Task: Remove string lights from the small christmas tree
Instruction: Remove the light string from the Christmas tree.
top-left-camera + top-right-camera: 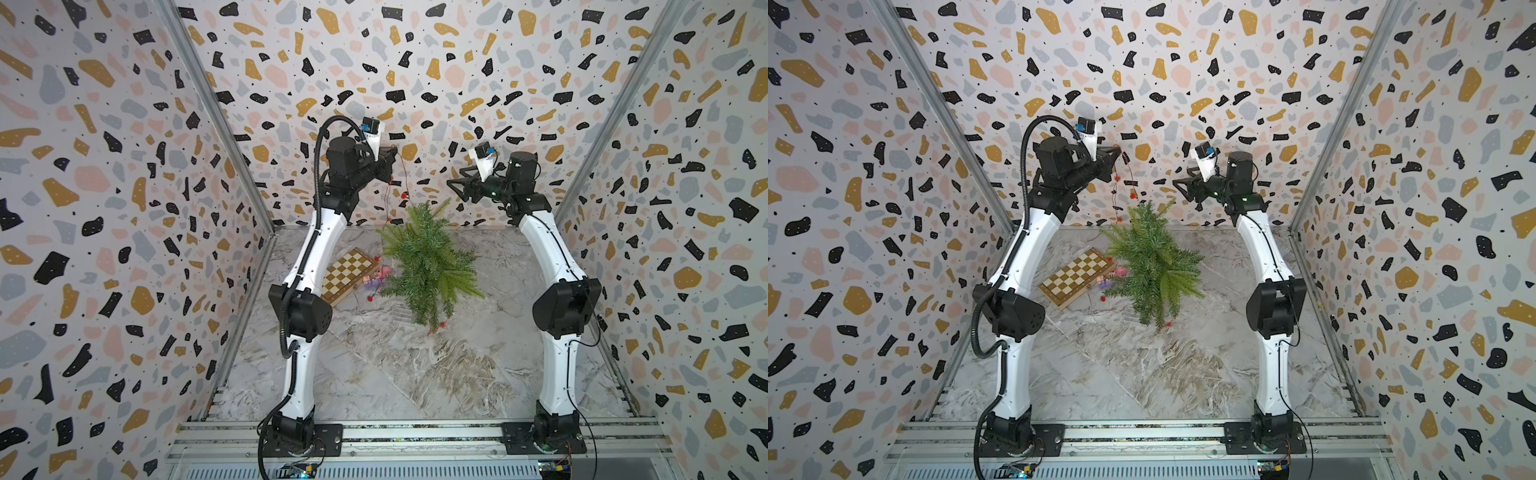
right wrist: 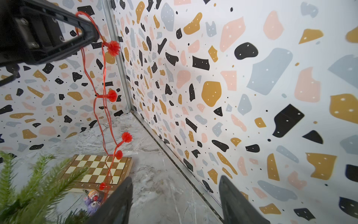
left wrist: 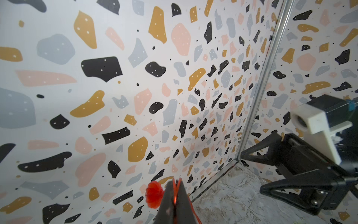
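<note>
The string lights [image 2: 112, 95] are pinched in the closed left tool [image 3: 175, 187], high above the table [image 1: 415, 374]. Their wire trails down into the small christmas tree [image 1: 428, 257], where bulbs are seen low among the branches. The lifting-off step is judged under way. The right tool [image 2: 175, 186] is held open and empty. A grasp lower on the strand seems called for next.
</note>
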`<act>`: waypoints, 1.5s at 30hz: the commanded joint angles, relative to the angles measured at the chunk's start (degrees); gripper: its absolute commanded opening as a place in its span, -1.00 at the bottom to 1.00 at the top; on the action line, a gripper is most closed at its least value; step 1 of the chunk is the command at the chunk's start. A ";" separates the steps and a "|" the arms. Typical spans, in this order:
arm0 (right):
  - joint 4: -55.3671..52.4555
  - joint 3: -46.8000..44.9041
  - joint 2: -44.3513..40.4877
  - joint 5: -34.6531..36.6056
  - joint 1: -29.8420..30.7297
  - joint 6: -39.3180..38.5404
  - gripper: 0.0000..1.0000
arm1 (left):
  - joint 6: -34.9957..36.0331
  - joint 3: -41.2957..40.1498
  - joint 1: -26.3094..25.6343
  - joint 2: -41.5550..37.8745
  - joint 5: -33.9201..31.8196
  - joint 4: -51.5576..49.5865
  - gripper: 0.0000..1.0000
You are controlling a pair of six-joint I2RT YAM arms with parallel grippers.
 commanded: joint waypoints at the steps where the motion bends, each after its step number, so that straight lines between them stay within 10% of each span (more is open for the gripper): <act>1: 0.92 3.00 -0.77 -4.22 -0.09 2.41 0.47 | 1.06 1.62 -0.67 1.49 2.26 5.78 -1.00; 45: 12.30 5.33 6.24 1.30 5.94 10.40 0.21 | 4.77 0.25 -6.67 1.55 4.68 3.27 -1.00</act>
